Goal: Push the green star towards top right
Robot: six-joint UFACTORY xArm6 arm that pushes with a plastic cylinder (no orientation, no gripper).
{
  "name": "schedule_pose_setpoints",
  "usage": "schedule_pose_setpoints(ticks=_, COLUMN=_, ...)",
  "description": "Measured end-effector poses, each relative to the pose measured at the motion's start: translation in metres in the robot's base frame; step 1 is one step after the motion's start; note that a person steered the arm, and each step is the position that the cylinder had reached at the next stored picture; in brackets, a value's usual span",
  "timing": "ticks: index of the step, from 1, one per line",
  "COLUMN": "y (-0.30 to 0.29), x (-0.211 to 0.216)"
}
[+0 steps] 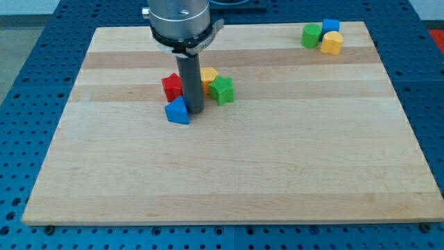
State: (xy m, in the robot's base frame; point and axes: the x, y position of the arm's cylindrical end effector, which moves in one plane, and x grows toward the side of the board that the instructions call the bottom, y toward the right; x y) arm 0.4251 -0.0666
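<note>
Seven small blocks on a pale wooden board [229, 180], itemised. Item of interest: green star [222, 89], left of the board's centre, in a cluster with a yellow block [209, 75] touching it at the view's upper left, a red block [171, 87] further left, and a blue triangular block [177, 112] below. Second cluster, well apart at the view's top right: green block [311, 35], blue block [331, 26], yellow block [332, 43]. Handling, by judgement: the star looks light, rigid and smooth-sided, likely to slide easily and to spin if struck off-centre on a point; it cannot be grasped, so contact belongs on its lower-left face, square through the middle. Arm: vertical rod under a metal collar, no jaws to open or close. Its tip [193, 111] rests on the board just left of the star, beside the blue triangular block, with the red block behind; whether it touches the triangle is unclear from this angle.
</note>
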Motion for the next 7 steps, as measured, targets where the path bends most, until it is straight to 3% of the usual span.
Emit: schedule_pose_setpoints(ticks=7, y=0.109, x=-0.083)
